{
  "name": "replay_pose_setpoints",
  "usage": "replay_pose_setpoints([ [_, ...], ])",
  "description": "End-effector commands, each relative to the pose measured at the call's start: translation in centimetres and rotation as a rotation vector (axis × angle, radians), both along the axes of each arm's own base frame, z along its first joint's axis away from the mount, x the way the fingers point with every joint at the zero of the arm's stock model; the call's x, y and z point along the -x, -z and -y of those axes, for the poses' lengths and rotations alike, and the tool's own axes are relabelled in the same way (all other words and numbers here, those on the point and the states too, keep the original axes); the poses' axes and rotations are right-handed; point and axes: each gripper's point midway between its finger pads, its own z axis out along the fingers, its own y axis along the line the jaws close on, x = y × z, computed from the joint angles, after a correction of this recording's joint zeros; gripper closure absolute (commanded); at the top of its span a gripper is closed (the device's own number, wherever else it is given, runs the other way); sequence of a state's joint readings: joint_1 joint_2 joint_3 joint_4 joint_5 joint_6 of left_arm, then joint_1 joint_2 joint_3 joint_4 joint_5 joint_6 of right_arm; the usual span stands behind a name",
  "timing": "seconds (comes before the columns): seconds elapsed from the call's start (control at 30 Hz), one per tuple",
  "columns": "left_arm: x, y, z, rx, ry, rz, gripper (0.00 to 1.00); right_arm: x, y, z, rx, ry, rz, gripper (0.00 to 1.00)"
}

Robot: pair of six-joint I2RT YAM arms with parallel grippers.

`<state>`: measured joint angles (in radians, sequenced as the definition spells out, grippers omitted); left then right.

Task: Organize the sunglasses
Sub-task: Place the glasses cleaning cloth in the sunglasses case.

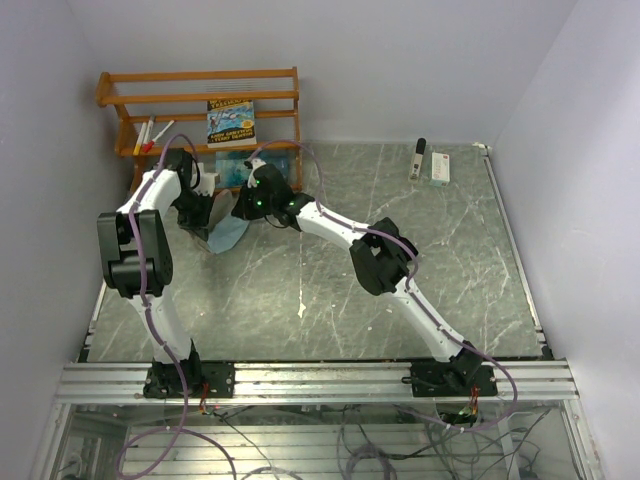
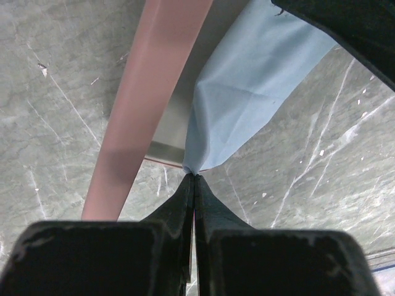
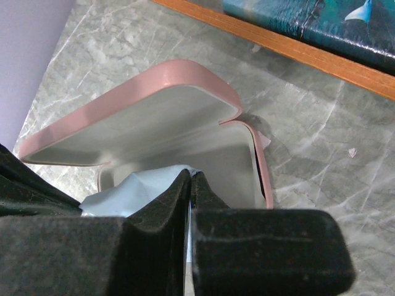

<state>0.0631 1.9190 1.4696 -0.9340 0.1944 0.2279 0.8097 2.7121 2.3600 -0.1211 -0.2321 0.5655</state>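
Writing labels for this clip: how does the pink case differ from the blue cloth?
The pink case is rigid and open; the blue cloth is limp and creased. The case rests on the table, while the left gripper pinches the cloth's corner, jaws shut. Both sit near the wooden shelf.

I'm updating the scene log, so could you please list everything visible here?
case: one, pink, open, on table before shelf
cloth: one, light blue, at the case, spilling onto table
shelf: one, orange wood, far left corner
book: one, blue cover, on shelf
pens: apparently two, white and red, left of book
tool: one, black and grey, far right of table
box: one, white, beside tool
table: one, grey-green marble
left pincer: black, shut on cloth corner
right pincer: black, shut on cloth over case
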Motion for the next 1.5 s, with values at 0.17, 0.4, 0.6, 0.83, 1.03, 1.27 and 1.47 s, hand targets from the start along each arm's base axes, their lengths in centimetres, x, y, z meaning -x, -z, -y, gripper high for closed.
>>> replay_pose_setpoints([
  [0.17, -2.0, -0.5, -0.5, 0.013, -0.025, 0.045, 0.93, -0.8, -1.4, -0.7, -0.037, 0.025, 0.053, 1.0],
  [0.4, -2.6, -0.6, -0.9, 0.008, -0.037, 0.054, 0.93, -1.3, -1.5, -0.7, -0.036, 0.037, 0.067, 1.0],
  [0.6, -2.6, 0.0, -1.2, 0.012, -0.048, 0.042, 0.93, -1.3, -1.4, -0.9, -0.047, 0.034, 0.069, 1.0],
  [0.83, -2.7, 0.3, -1.5, 0.014, -0.056, 0.041, 0.93, -1.6, -0.8, -0.9, -0.036, 0.042, 0.073, 1.0],
  [1.03, -3.1, -0.1, -1.6, 0.018, -0.066, 0.057, 0.93, -1.3, -0.2, -0.6, -0.03, 0.04, 0.06, 1.0],
  [1.27, -3.2, -0.9, -2.0, -0.005, -0.067, 0.083, 0.93, -1.1, 0.2, -0.4, -0.019, 0.041, 0.053, 1.0],
  [1.47, -2.9, -0.7, -1.7, 0.008, -0.065, 0.074, 0.93, -0.9, 0.8, -0.3, -0.011, 0.038, 0.042, 0.99],
])
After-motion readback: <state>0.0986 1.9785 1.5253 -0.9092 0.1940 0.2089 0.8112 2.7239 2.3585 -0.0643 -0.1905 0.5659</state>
